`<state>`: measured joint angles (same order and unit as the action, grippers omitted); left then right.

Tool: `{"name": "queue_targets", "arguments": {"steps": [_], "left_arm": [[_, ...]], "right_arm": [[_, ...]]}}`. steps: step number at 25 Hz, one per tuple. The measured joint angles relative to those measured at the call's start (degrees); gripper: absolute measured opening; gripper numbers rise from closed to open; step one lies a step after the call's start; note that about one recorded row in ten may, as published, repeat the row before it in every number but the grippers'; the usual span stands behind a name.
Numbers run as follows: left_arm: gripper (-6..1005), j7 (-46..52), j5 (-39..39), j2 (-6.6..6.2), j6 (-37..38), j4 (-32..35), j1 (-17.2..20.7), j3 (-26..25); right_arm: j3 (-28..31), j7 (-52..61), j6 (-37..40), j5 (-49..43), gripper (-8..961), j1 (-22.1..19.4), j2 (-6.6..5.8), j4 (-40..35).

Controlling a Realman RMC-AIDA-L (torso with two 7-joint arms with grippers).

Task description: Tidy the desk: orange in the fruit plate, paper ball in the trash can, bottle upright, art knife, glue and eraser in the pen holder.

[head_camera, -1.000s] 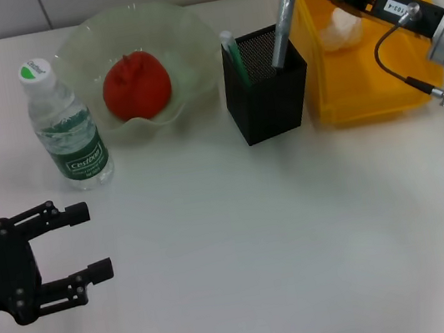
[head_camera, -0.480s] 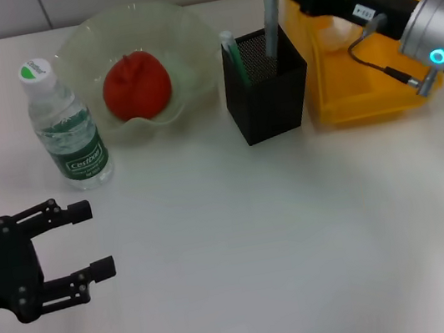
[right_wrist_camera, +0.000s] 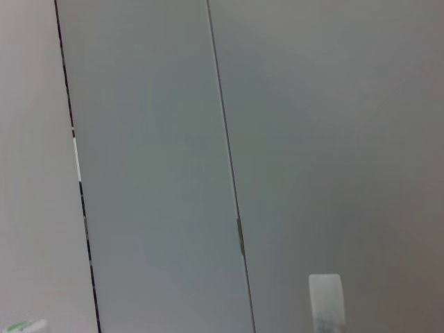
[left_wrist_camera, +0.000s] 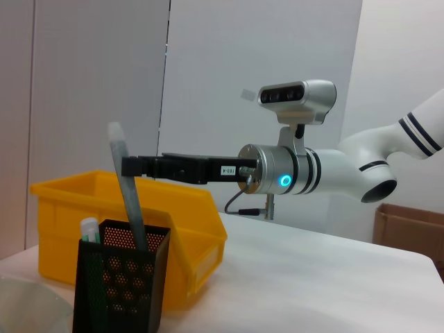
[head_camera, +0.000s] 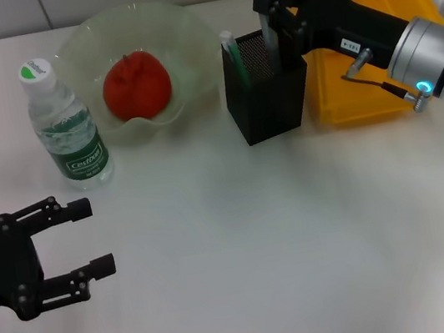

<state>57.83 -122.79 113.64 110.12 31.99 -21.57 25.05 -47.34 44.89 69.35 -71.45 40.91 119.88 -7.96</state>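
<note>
Right gripper [head_camera: 271,8], upper right of frame: is gripping the grey art knife [left_wrist_camera: 127,191], standing it upright in the black pen holder [head_camera: 267,98] so it drops in. Left gripper [head_camera: 81,239], lower left: is idling with fingers spread wide, holding nothing.

White worktop [head_camera: 245,256]. Standing on it, far side: water bottle [head_camera: 66,134] upright at left, pale green fruit plate [head_camera: 184,33] just beside it, black mesh pen holder [head_camera: 266,96] near the middle, yellow bin [head_camera: 359,69] touching or just beside the holder on the right. Near half of the worktop carries nothing resting on it.
</note>
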Motion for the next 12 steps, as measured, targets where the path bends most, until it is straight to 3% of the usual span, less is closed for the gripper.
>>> {"name": "queue_targets", "arguments": {"steps": [9,12], "left_arm": [[798,0.01,0.30,0.00,0.00,0.00,0.22,0.00],[798,0.08,0.33,0.00,0.00,0.00,0.32,0.00]], "right_arm": [[-0.07,-0.58,-0.09,0.63,133,-0.64,0.00,0.15],[-0.27,-0.60,-0.07,0.63,227,-0.61,0.00,0.34]]}}
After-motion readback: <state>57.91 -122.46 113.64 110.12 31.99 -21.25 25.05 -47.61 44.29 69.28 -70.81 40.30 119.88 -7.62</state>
